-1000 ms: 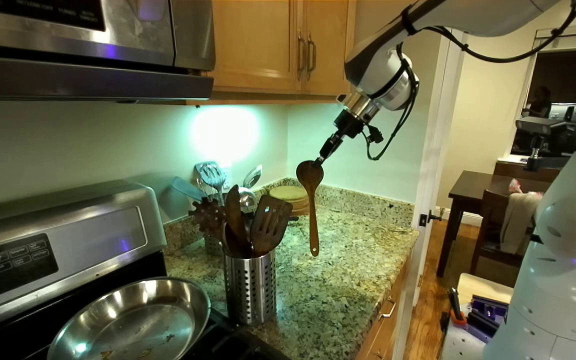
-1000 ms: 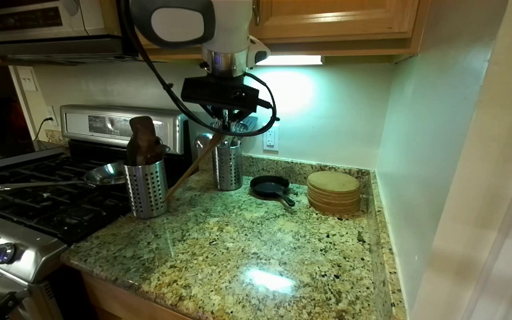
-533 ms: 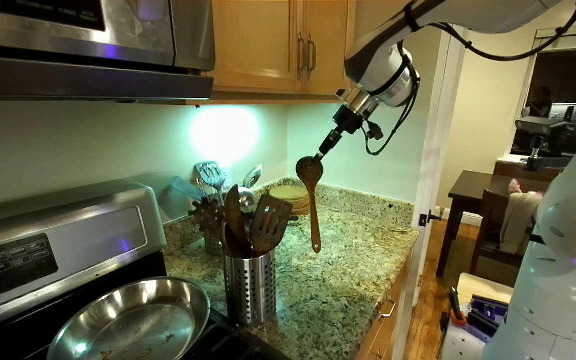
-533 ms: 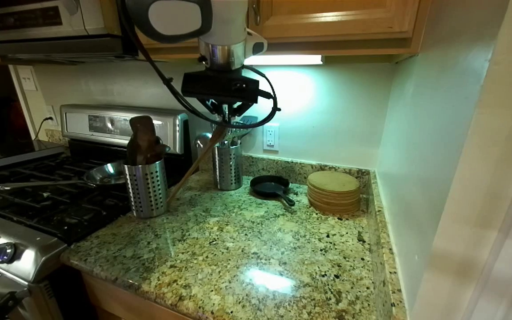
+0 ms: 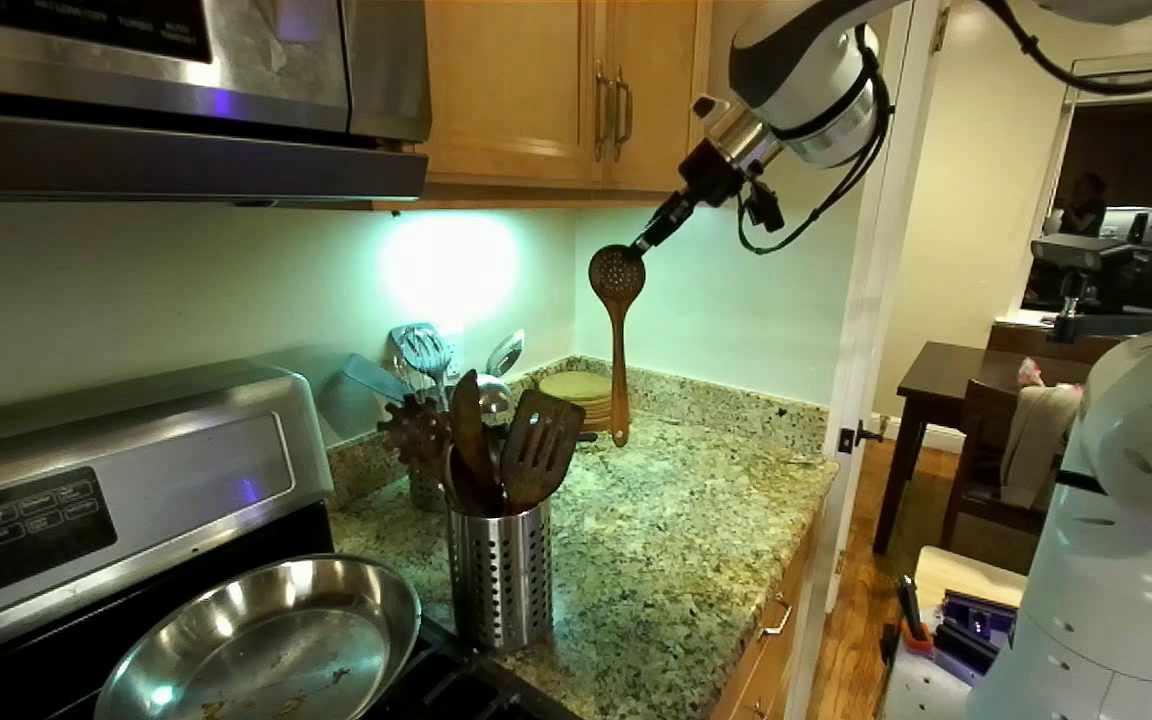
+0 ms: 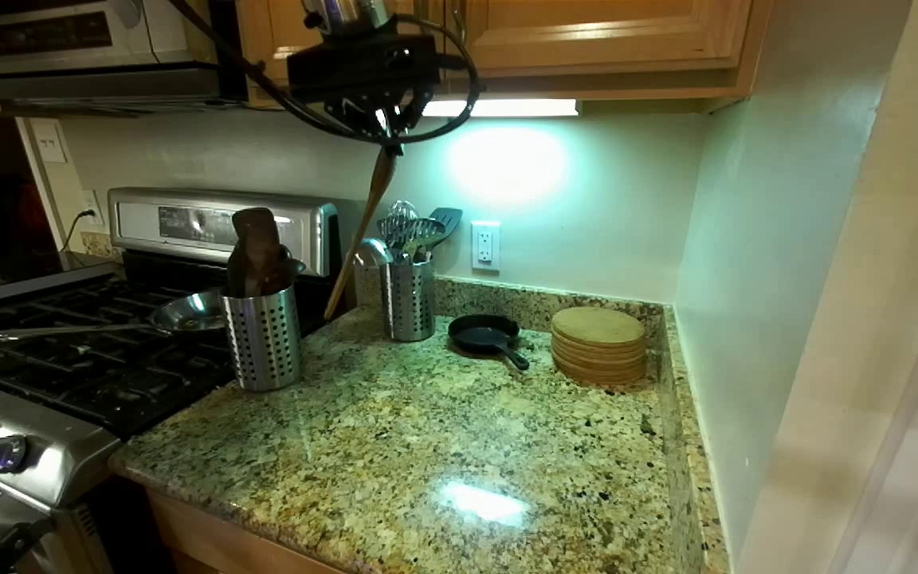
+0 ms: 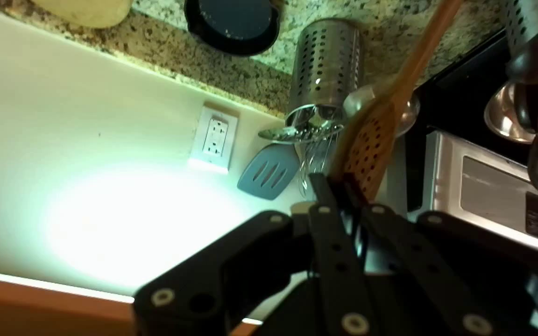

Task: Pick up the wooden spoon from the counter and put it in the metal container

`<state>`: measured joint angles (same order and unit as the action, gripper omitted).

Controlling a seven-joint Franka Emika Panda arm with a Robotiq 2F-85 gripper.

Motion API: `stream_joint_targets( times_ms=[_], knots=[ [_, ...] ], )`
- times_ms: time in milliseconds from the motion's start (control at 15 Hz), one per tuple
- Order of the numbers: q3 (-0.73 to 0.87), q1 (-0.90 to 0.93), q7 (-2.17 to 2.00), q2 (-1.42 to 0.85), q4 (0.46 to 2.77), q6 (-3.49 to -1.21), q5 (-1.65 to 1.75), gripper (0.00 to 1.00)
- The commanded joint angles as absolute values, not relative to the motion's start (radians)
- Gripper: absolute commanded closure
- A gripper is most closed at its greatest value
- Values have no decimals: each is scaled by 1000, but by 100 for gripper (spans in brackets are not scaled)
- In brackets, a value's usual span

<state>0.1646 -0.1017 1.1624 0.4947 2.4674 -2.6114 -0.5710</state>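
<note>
Wrist view: the gripper [image 7: 336, 183] is pinching the wooden spoon [image 7: 369, 144] by the edge of its perforated bowl. In both exterior views, the spoon is hanging in the air above the counter [image 6: 395, 454], handle down. In an exterior view, the metal container [image 6: 261, 351] is standing near left, holding dark wooden utensils [image 6: 256, 247]; another steel cylinder [image 6: 409, 307] is standing farther back, with a black skillet [image 6: 481, 333] and stacked tan discs [image 6: 598, 351] sitting to its right.

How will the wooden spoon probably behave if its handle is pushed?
The wooden spoon is probably stiff: its slim handle looks straight. It seems light, with a bowl full of holes. It might pivot, since the gripper pinches only the bowl's edge.
</note>
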Motion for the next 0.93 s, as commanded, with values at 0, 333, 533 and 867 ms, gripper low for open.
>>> stream_joint_targets(
  times_ms=[0, 333, 533, 867],
  knots=[
    [188, -4, 1174, 642, 2559, -2731, -508, 95],
    [187, 143, 1169, 748, 2619, -2903, -373, 95],
    [193, 213, 1140, 773, 2645, -3002, -278, 95],
    [199, 271, 1043, 790, 2653, -3025, -147, 95]
  ],
)
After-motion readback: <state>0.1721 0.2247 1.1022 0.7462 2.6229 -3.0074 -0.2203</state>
